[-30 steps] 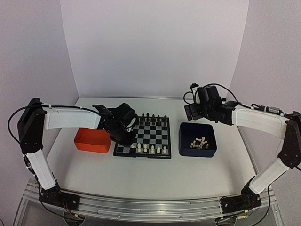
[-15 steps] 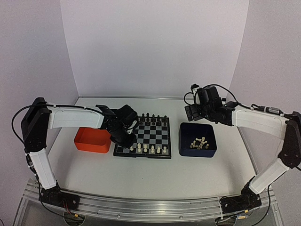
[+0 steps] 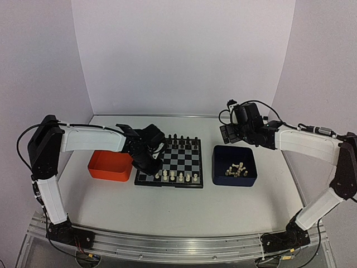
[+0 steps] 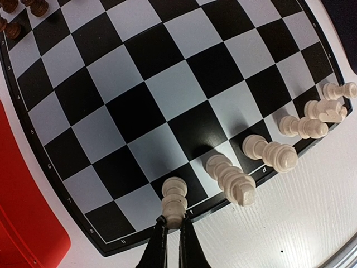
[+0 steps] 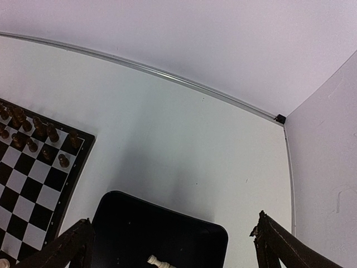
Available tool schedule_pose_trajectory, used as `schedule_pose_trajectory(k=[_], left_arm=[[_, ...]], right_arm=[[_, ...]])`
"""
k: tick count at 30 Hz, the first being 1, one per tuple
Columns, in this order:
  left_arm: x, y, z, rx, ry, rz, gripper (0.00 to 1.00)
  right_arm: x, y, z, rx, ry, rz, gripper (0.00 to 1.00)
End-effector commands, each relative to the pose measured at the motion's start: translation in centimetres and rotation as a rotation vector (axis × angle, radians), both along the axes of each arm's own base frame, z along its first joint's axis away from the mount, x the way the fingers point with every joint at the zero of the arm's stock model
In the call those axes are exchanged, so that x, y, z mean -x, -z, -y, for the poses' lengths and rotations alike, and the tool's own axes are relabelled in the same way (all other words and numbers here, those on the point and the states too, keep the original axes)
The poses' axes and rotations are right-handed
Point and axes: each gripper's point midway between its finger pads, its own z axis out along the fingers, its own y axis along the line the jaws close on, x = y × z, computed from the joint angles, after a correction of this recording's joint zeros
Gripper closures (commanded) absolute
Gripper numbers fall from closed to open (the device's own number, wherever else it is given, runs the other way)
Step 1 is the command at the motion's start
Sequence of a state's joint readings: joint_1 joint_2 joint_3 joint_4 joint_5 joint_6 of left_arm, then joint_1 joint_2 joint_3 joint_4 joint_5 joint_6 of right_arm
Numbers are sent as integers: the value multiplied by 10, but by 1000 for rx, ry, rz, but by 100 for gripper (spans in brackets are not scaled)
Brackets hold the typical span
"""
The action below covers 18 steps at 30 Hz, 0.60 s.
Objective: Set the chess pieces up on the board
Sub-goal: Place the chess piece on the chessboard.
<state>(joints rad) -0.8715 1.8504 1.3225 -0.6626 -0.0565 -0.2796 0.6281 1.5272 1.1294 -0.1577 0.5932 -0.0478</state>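
1. My left tool (image 4: pixel 172 228) is pinched fully shut on one white piece (image 4: pixel 174 200), gripping it by its upper part over the near row of the board (image 4: pixel 139 106), toward the left end. Whether its base rests on the square I cannot tell.
2. Done so far, as I judge it: the near row carries a line of white pieces (image 3: pixel 180 177). There are six, counting the one in my grip, all upright and side by side, one to a square (the wrist view shows them fanning away to the right).
3. The black pieces (image 3: pixel 181 139) stand along the far edge of the board.
4. My right tool (image 5: pixel 172 220) is spread wide with nothing between its fingers. It hovers over the far rim of the dark blue tray (image 3: pixel 248 181), which sits just right of the board on the counter (image 3: pixel 195 212).
5. Left to do: a small heap of white pieces (image 3: pixel 236 168) lies jumbled in that tray, some on their sides. The squares nearest the board's near-left corner show no piece, and I see no second white row (so a good half of the white side remains, by my reckoning).
6. The orange tray (image 3: pixel 106 170) sits just beside the board's left rim. My left arm crosses above it.
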Motion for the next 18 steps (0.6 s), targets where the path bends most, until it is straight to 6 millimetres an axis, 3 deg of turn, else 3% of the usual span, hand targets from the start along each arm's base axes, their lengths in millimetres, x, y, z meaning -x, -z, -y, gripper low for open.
schedule_pose_trajectory(k=[1,16,18], left_arm=[[-6,-10,7,-3,26,25,100],[-6,-5,8,-34,56,10,100],[-7,-5,8,-36,58,12,96]], right_arm=[[0,-20,6,-21,24,56,4],[0,-20,9,-14,38,60,4],[-1,-20,9,-10,39,60,4]])
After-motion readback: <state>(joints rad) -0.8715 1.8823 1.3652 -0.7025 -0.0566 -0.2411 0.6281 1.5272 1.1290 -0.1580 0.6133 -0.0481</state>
